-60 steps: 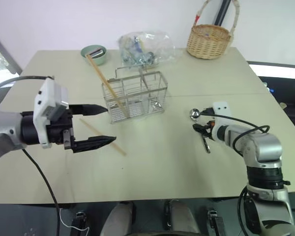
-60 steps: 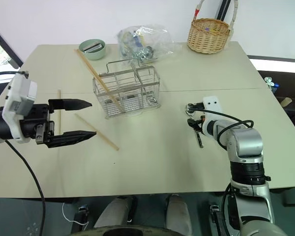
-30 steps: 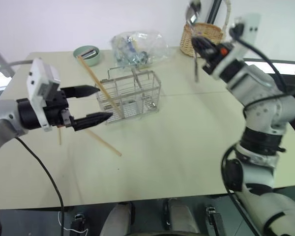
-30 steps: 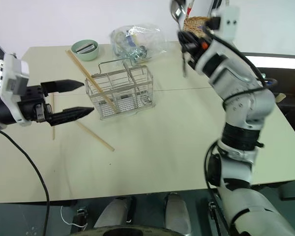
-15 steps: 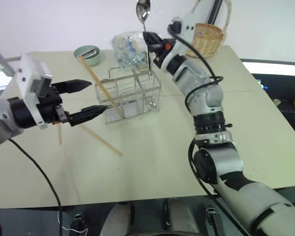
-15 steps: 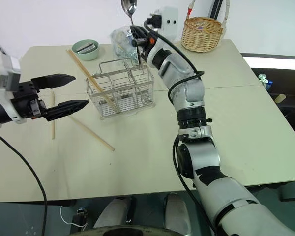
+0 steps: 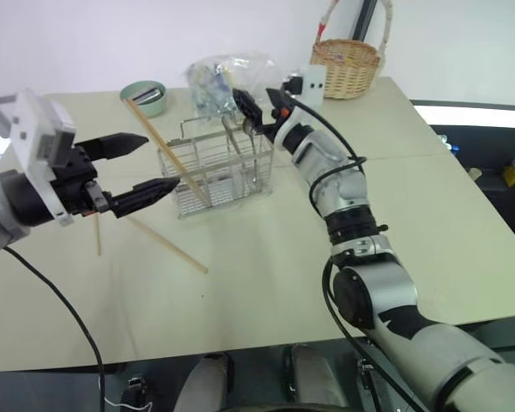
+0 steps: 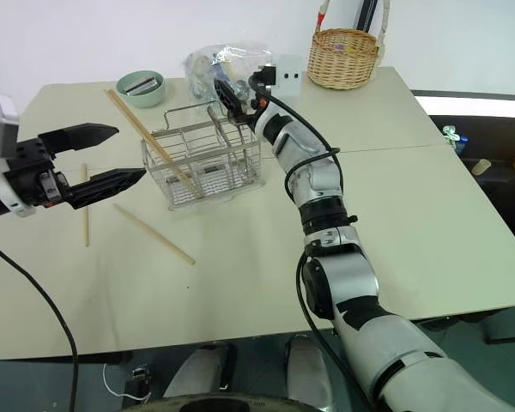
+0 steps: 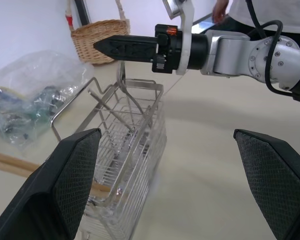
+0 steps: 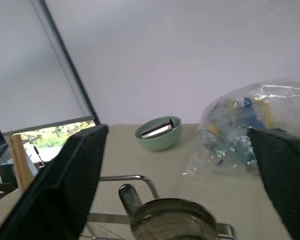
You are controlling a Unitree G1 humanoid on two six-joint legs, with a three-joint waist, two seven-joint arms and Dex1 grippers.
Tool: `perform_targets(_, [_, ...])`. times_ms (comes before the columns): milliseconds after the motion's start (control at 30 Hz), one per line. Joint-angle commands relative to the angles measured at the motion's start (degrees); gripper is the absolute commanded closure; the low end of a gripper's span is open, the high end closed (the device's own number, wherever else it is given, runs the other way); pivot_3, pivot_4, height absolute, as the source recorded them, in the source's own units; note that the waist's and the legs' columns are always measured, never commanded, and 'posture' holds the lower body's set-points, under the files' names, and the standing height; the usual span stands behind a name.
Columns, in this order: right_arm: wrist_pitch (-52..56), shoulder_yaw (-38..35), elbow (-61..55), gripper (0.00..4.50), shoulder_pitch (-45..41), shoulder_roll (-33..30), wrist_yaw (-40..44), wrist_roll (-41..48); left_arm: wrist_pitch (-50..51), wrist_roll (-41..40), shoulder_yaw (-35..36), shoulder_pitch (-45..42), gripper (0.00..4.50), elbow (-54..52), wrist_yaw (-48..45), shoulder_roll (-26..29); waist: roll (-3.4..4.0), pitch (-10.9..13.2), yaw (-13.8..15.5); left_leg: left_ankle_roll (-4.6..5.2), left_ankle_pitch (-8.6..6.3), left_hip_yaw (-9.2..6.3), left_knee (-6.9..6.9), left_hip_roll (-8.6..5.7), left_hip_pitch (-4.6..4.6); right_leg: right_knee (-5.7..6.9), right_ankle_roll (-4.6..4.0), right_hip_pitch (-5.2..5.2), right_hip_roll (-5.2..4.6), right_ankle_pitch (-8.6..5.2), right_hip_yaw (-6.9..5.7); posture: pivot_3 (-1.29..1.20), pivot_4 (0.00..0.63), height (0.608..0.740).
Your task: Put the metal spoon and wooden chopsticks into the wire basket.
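Note:
The wire basket (image 7: 199, 182) stands at mid-table. The metal spoon (image 9: 122, 80) stands upright inside it, bowl up, at its right end. My right gripper (image 7: 256, 116) hovers just over that end, open, with the spoon's bowl (image 10: 167, 220) below and between its fingers. Two wooden chopsticks lean in the basket's left part, sticking out toward the back left. Another chopstick (image 7: 167, 245) lies on the table in front of the basket, and a fourth (image 7: 97, 233) lies farther left. My left gripper (image 7: 150, 165) hangs open and empty left of the basket.
A green bowl (image 7: 144, 93), a clear plastic bag of items (image 7: 219, 75) and a round wicker basket (image 7: 348, 56) line the back of the table. A person (image 9: 225, 7) stands beyond the table's right side.
My right gripper came up from low near the table to the basket's right end and opened. The spoon, held up in the air before, now stands in the basket. The left gripper moved a little.

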Motion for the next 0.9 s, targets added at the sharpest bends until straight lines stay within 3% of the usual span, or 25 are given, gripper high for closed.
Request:
perform_targets(33, [1.3,-1.2,-5.7,0.03,-0.3,-1.8,-0.2,1.1,-1.4,1.0,0.1,-1.6,0.00,1.0,-0.5,1.0,0.00,0.0,0.0,0.00,0.00,0.00,0.01,0.00,0.01,-0.01,0.00,-0.01,0.00,0.00,0.00,0.00,0.150,0.688])
perform_targets(233, [11.9,-0.9,-19.8,0.03,0.6,-10.5,6.6,5.6,-3.0,3.2,-1.3,-2.6,0.00,4.1,-1.6,0.5,-0.11,-0.1,0.1,0.00,0.00,0.01,0.00,-0.01,-0.04,-0.01,0.00,0.06,-0.01,0.00,0.00,0.00,0.150,0.688])
perform_targets(400, [24.9,-4.5,-31.6,0.03,0.6,-21.0,14.1,16.2,-3.2,4.0,-2.1,-3.5,0.00,5.0,-2.6,0.9,-0.17,-0.1,0.1,0.01,0.00,0.02,0.00,0.01,-0.02,-0.03,0.01,0.11,-0.01,0.00,0.00,0.00,0.150,0.688])
perform_targets(600, [31.8,-6.7,-38.4,0.03,2.3,-32.7,24.8,24.6,-3.3,5.2,-2.0,-5.0,0.00,5.3,-2.7,0.9,-0.22,-0.1,0.2,0.02,-0.01,0.06,0.02,0.02,0.00,-0.17,0.01,0.19,-0.04,-0.01,-0.01,0.00,0.150,0.688])
perform_targets(767, [34.6,-6.6,-46.0,0.03,12.5,-39.8,33.0,28.8,-2.5,4.8,0.2,-6.1,0.00,4.3,-0.4,0.8,-0.31,-0.1,0.5,0.02,-0.01,0.07,0.01,0.04,0.00,-0.24,0.02,0.23,-0.07,-0.01,-0.02,0.00,0.150,0.688])
perform_targets(900, [32.7,-5.0,-53.4,0.03,22.9,-41.4,35.1,28.2,-2.1,5.8,2.4,-5.8,0.00,3.5,3.2,0.6,-0.31,-0.1,0.9,0.03,-0.02,0.12,0.02,0.03,-0.03,-0.28,0.03,0.21,-0.12,-0.01,-0.01,0.00,0.150,0.688])
